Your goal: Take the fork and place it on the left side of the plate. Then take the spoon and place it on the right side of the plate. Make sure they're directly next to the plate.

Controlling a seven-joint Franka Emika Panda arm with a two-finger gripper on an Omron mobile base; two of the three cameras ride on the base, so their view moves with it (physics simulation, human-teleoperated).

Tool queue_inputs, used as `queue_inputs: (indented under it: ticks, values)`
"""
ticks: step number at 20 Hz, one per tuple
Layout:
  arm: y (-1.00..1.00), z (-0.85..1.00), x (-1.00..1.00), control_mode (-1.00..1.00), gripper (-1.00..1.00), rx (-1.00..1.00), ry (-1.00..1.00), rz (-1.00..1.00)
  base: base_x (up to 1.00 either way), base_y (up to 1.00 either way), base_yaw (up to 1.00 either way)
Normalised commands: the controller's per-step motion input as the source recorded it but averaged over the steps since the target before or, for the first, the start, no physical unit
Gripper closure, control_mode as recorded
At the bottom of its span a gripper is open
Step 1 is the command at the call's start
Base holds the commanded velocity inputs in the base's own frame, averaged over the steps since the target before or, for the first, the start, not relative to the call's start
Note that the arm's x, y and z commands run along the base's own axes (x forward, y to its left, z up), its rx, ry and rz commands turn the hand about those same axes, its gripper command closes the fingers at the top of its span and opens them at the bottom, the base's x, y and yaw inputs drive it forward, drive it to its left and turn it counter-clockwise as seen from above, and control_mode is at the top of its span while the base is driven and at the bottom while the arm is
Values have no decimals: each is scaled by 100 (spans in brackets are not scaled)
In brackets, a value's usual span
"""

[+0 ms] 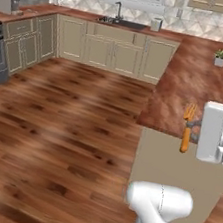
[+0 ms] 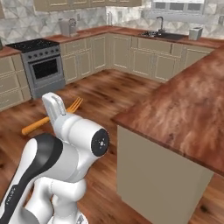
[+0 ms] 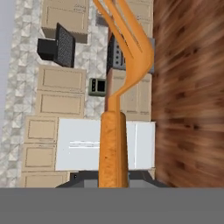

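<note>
My gripper (image 1: pixel 191 129) is shut on the orange fork (image 1: pixel 187 126), holding it by the handle in the air beside the near corner of the island counter (image 1: pixel 199 81). In the left base view the fork stands upright with its tines up. The right base view shows the fork (image 2: pixel 47 118) sticking out to the left from behind the white hand, over the floor. Seen from the hand, the fork (image 3: pixel 114 140) runs up from between the finger tips, its tines curving toward the top. The plate and the spoon are out of view.
The island's wood top carries a small potted plant (image 1: pixel 221 57) at its far end. A sink (image 1: pixel 119 21) sits in the back counter, with a stove (image 2: pixel 41 65) along the left wall. Open wooden floor (image 1: pixel 65 127) lies left of the island.
</note>
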Motion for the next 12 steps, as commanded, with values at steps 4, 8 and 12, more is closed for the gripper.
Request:
queue_inputs:
  ticks: [4, 8, 12]
  values:
    - [0, 0, 0, 100, 100, 0, 0, 0, -13, -100, 0]
    - [0, 0, 0, 100, 100, 0, 0, 0, 0, -97, 1]
    - [0, 0, 0, 100, 100, 0, 0, 0, 0, -93, 7]
